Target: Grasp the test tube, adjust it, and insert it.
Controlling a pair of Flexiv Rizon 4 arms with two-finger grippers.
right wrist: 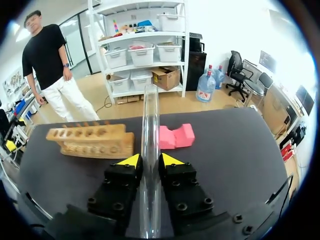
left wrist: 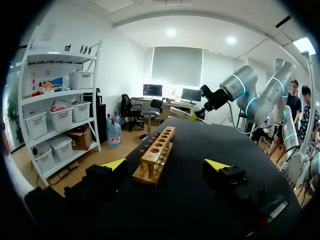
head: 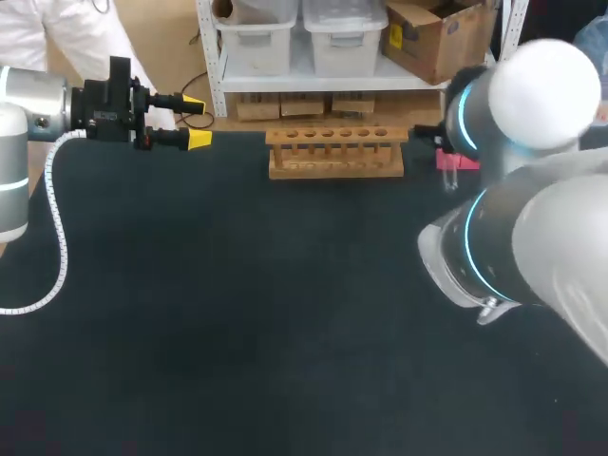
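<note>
Glass test tube (right wrist: 150, 115) clamped in right hand (right wrist: 150, 160), left hand (head: 196, 120) with fingers apart, wooden rack (head: 334, 157) between them.

Left pincer (head: 197, 121) wide, right pincer (right wrist: 150, 160) clamped.

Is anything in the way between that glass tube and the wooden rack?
Nothing visible does. The right gripper holds the test tube between its fingers, and no object lies between it and the wooden rack. The pink block sits on the tube's other side, away from the rack.
</note>
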